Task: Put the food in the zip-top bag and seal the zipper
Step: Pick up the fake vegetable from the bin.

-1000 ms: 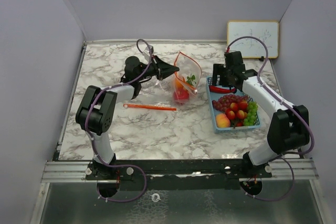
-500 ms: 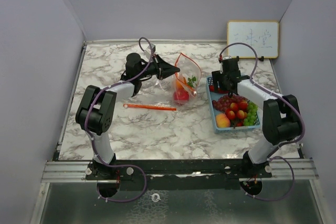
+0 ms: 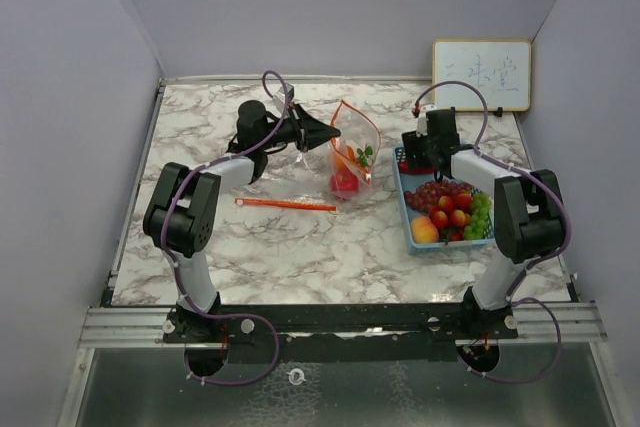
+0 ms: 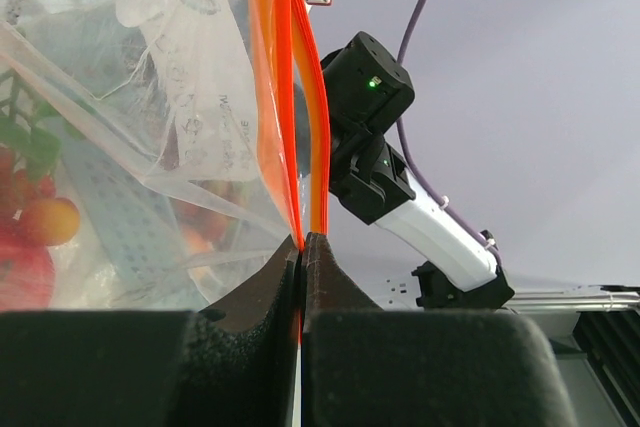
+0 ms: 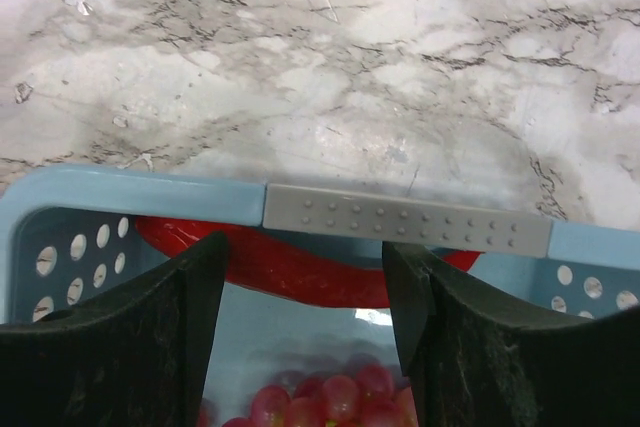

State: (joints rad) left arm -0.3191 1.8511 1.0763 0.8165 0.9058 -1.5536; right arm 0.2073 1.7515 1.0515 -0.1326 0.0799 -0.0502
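Observation:
A clear zip-top bag (image 3: 355,147) with an orange zipper stands mid-table, holding a red tomato (image 3: 345,182) and an orange piece. My left gripper (image 3: 325,131) is shut on the bag's orange zipper edge (image 4: 292,147) and holds the mouth up. A light-blue basket (image 3: 487,239) at the right holds purple grapes (image 3: 438,190), green grapes (image 3: 480,217), a peach (image 3: 424,230) and small red fruits. My right gripper (image 3: 420,159) is open over the basket's far end, its fingers above a red chili (image 5: 300,267) lying against the far wall.
An orange strip (image 3: 285,204) lies flat on the marble left of the bag. A small whiteboard (image 3: 481,75) leans on the back right wall. Grey walls close in the table on three sides.
My right gripper has moved left and down toward the basket's far end, over the chili. The left gripper and the bag have stayed put.

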